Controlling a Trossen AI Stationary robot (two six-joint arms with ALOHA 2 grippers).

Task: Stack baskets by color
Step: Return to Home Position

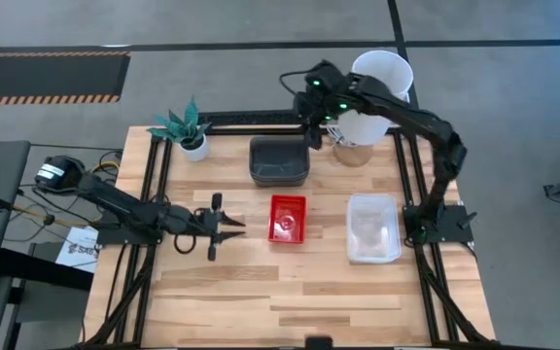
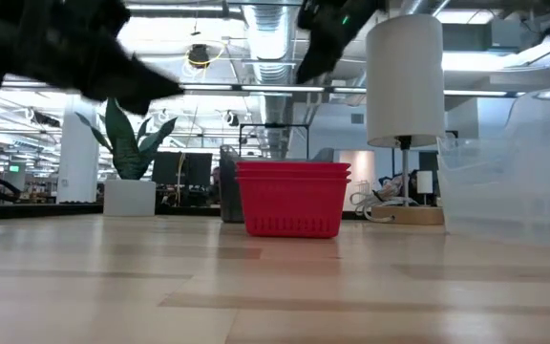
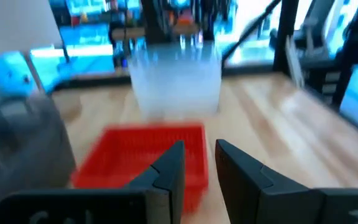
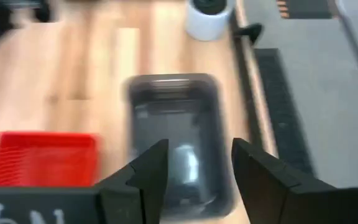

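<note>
A red basket (image 1: 288,218) rests on its base at the table's middle; the low view shows two rims on the red basket (image 2: 291,196), one in the other. A dark grey basket (image 1: 279,161) sits behind it, and a clear basket (image 1: 373,228) to its right. My left gripper (image 1: 233,226) hovers just left of the red basket (image 3: 142,155), pointing level at it; my left gripper (image 3: 199,155) is narrowly open and holds nothing. My right gripper (image 1: 314,136) hangs above the grey basket's far right corner. In the right wrist view my right gripper (image 4: 199,155) is open over the grey basket (image 4: 173,118).
A tall white cylinder (image 1: 377,92) stands at the back right, close behind my right arm. A small potted plant (image 1: 185,126) stands at the back left. The near half of the wooden table (image 1: 280,301) is bare wood.
</note>
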